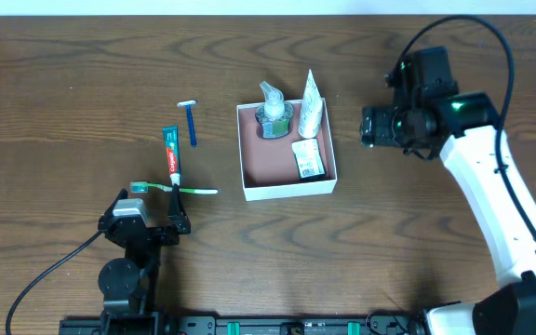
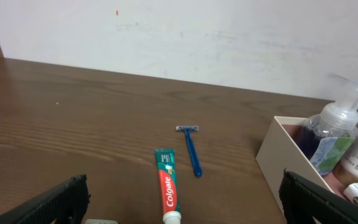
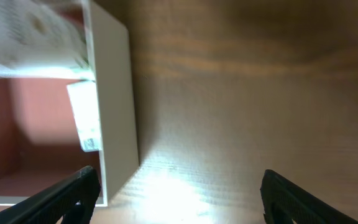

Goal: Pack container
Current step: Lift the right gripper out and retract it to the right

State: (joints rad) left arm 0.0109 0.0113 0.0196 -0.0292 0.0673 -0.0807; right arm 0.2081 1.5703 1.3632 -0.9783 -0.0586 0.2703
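Resting just beside the right end effector (image 1: 365,127), the container (image 1: 287,190) lies untouched.

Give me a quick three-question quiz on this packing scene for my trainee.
1. True or false: the toothpaste lies outside the container.
2. The toothbrush lies: A inside the container; B close to the left gripper; C right of the container.
3. How many items are already in the container?
Key: 1 true; 2 B; 3 three.
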